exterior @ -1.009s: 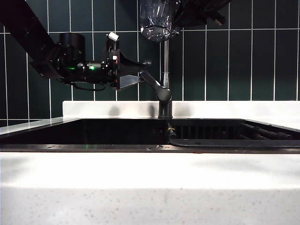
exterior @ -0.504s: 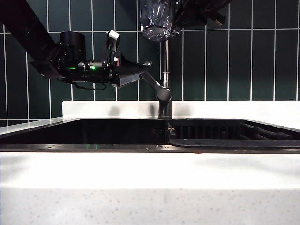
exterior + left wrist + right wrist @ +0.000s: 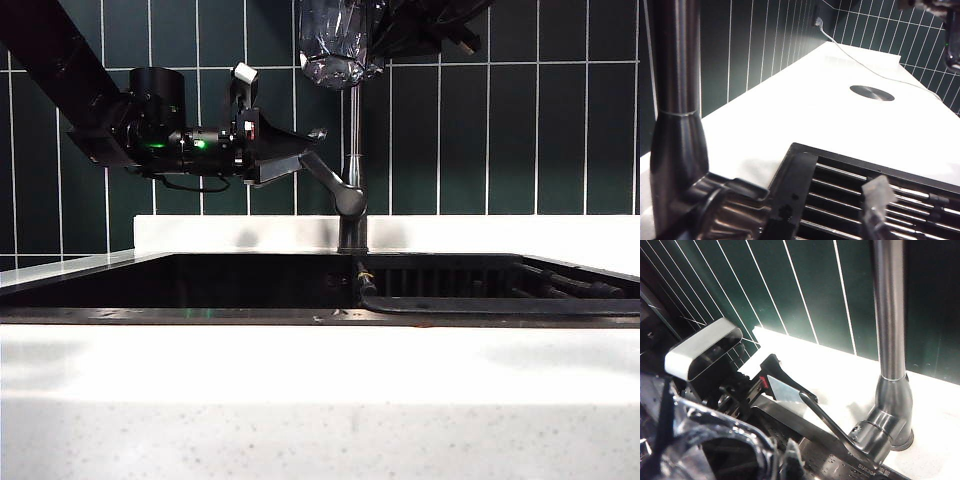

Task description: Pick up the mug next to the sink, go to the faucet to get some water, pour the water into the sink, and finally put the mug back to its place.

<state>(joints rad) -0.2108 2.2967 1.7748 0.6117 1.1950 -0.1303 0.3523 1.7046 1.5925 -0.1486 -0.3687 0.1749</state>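
Observation:
The clear faceted mug hangs upright at the top of the exterior view, just left of the faucet pipe. My right gripper is shut on it. In the right wrist view the mug's glass rim lies beside one finger. My left gripper reaches level from the left, jaws open, its fingers above and below the tip of the grey lever. The left wrist view shows the pipe and the open left gripper. The black sink lies below. No water shows.
A slatted rack and a black hose fill the sink's right half. White speckled countertop runs along the front. A dark green tiled wall stands behind. A round metal disc and a white cable lie on the counter.
My left gripper's jaws have narrowed a little, the lower finger rising toward the lever's tip. The right gripper and the mug have stayed still.

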